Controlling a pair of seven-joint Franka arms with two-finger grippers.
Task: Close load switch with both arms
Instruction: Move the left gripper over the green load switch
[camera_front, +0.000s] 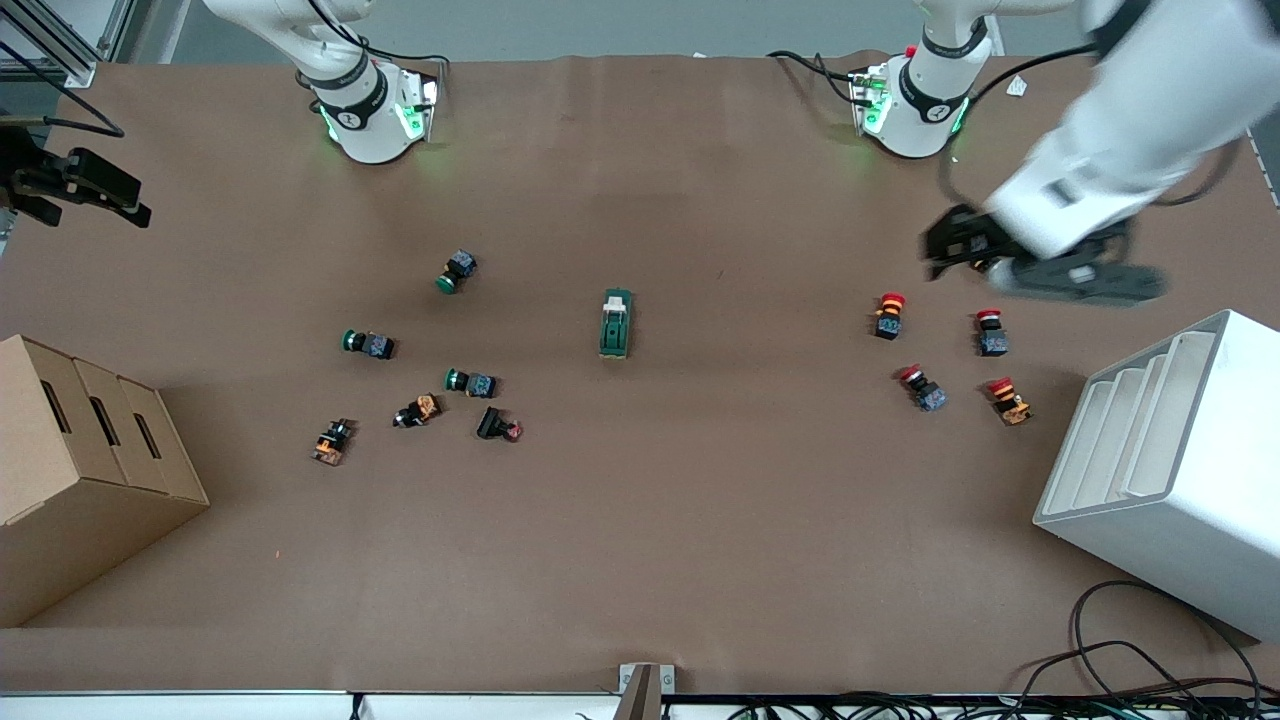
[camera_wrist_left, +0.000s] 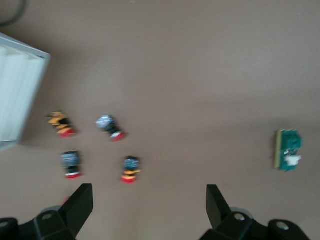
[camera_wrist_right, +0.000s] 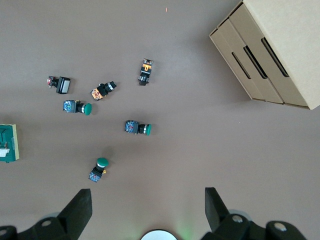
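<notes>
The load switch (camera_front: 616, 323), a dark green block with a cream lever, lies alone in the middle of the table. It also shows in the left wrist view (camera_wrist_left: 288, 150) and at the edge of the right wrist view (camera_wrist_right: 8, 143). My left gripper (camera_front: 975, 255) hangs open and empty in the air over the table by several red-capped push buttons (camera_front: 889, 315), toward the left arm's end; its jaws stand wide apart (camera_wrist_left: 148, 200). My right gripper (camera_front: 100, 195) is open and empty, high over the right arm's end; its jaws are wide apart (camera_wrist_right: 147, 200).
Several green-capped push buttons (camera_front: 368, 343) and other small parts (camera_front: 417, 411) lie toward the right arm's end. A cardboard box (camera_front: 80, 470) stands there, nearer the camera. A white slotted rack (camera_front: 1170, 470) stands at the left arm's end. Cables (camera_front: 1150, 660) trail at the front edge.
</notes>
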